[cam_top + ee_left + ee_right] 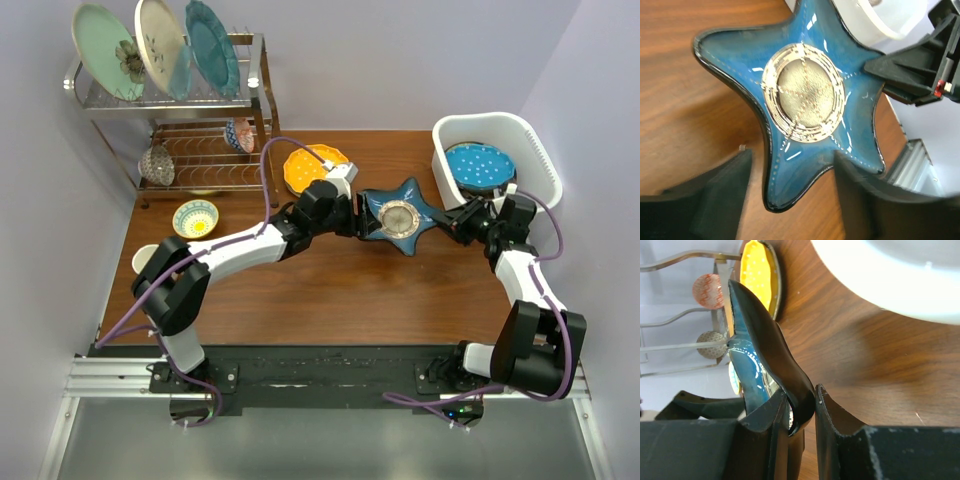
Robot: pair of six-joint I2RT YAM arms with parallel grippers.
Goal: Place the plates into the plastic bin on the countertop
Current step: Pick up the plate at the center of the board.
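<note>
The right gripper (801,402) is pinching one tip of the blue star plate (398,218), jaws clamped on its thick rim. The left gripper (790,157) is straddling the opposite tip, jaws apart and not gripping. The plate is held in the air between the yellow plate (312,166) and the white bin (540,150), just beside the bin. It's looking like glazed ceramic, so I'm judging it stiff, weighty, slick and chippable. A single tip is a long lever, and a deeper bite seems safer.

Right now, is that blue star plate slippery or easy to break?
Probably slippery: the star plate has a shiny glaze. Likely stiff and breakable, since it looks ceramic. Pinched by one tip in the right gripper, it could swing.
</note>
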